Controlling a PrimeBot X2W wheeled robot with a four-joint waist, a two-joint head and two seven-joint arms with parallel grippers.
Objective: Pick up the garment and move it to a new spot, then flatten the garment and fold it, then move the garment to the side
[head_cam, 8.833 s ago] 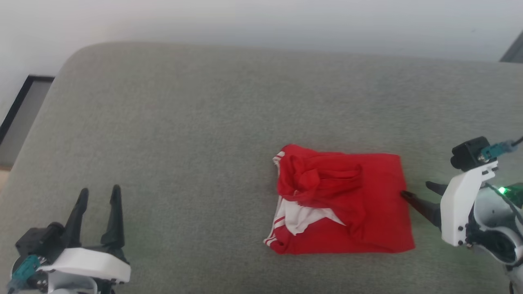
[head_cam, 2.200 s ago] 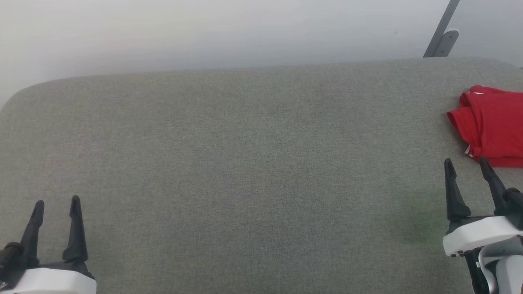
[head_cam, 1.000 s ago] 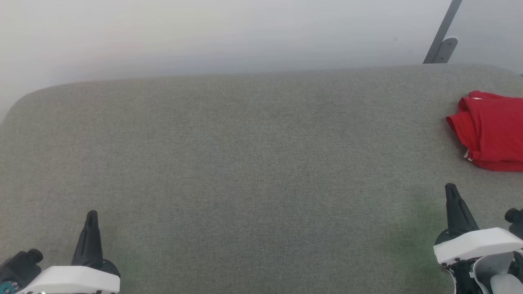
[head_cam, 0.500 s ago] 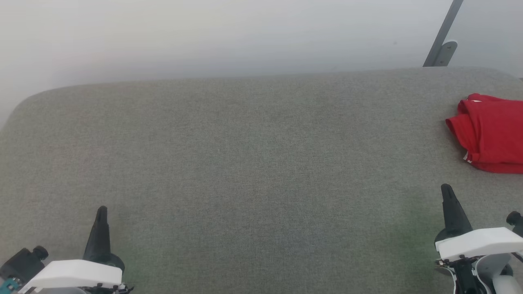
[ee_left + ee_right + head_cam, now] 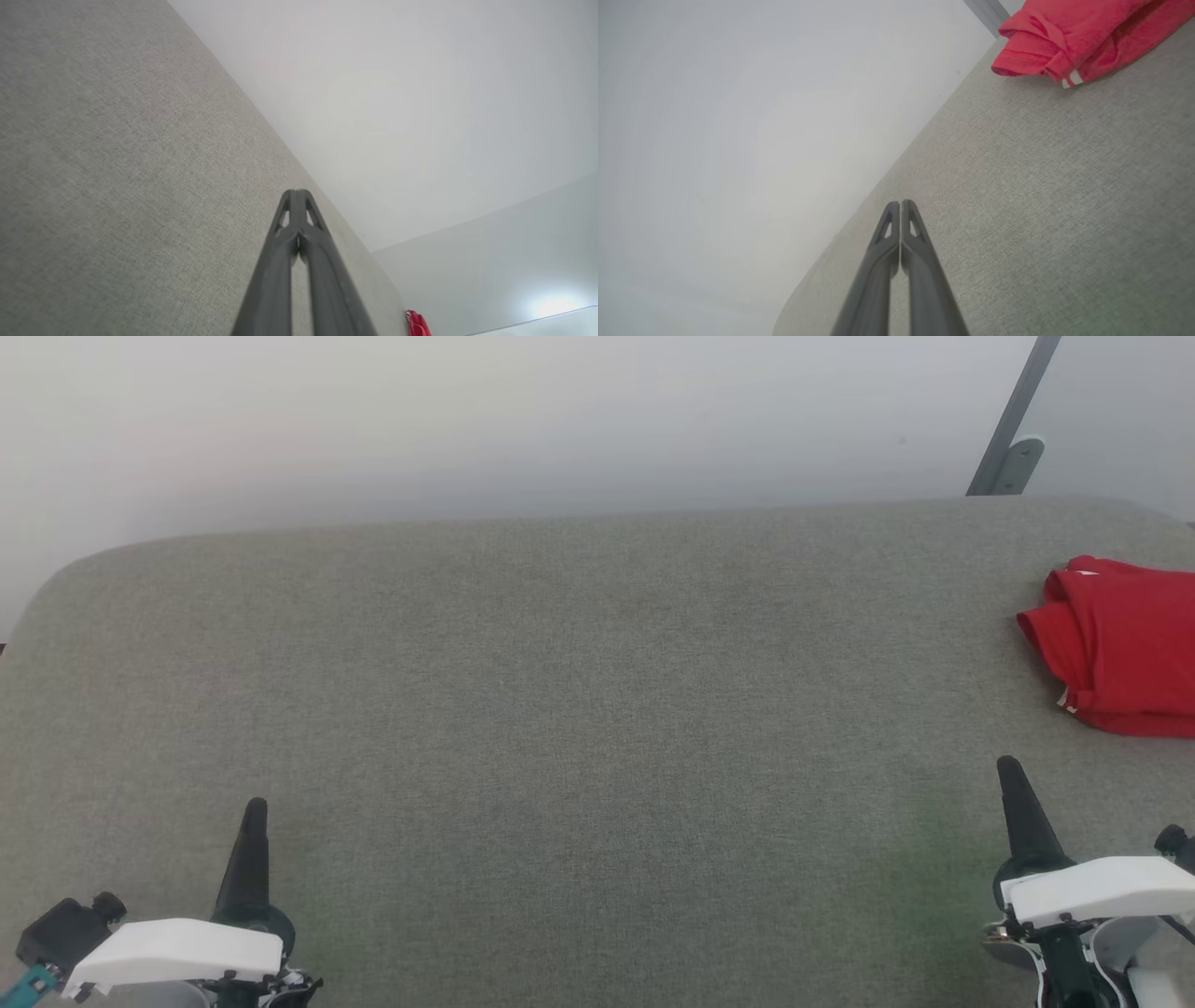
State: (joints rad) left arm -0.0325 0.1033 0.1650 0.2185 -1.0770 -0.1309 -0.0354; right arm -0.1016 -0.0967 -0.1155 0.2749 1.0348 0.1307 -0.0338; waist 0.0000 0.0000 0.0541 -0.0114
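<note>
The bright red thin-fabric T-shirt (image 5: pixel 1116 649) lies folded into a compact bundle at the right edge of the head view, cut off by the frame, resting on the grey fabric surface (image 5: pixel 560 709). Its layers bunch along the left side, and a bit of red-and-white striped trim shows at the lower left corner.

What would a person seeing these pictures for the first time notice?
The folded red garment stands out at the far right of the grey fabric surface. Next come the shut left tool at lower left and shut right tool at lower right, both apart from it.
</note>
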